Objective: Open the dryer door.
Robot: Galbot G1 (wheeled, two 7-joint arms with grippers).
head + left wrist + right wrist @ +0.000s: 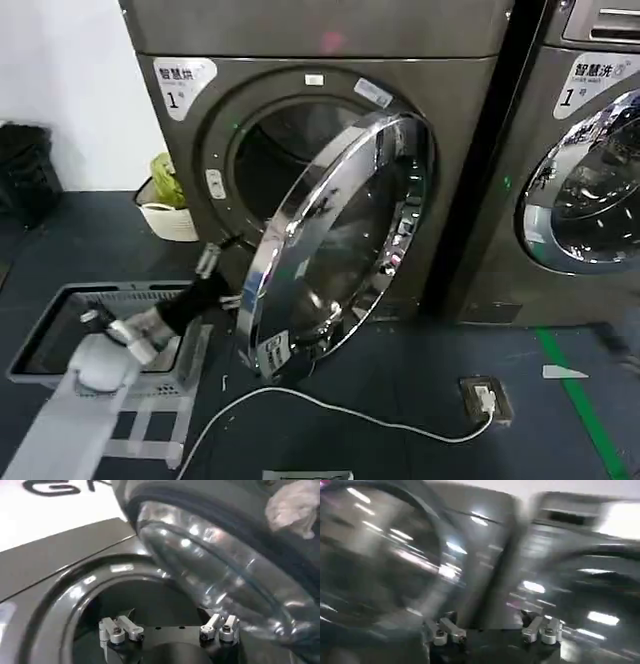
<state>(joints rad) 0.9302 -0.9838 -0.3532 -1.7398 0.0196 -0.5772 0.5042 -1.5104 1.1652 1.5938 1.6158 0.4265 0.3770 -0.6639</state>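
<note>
dryer (180, 150) door (335, 245) swung halfway open, chrome rim facing out, left gripper (222, 272) fingers spread right by its lower edge, holding nothing, "1" sticker (182, 76) on the dryer front, right gripper (492, 629) also spread

Left arm (75, 410) rises from the lower left of the head view, forearm angled up and to the right, its dark wrist leading to the left pincer (218, 275). In the left wrist view the left pincer (169, 630) has its fingers (120, 628) spread wide, nothing between them. The right pincer (492, 629), in the right wrist view, likewise stands with fingers (541, 628) apart and empty.
</note>
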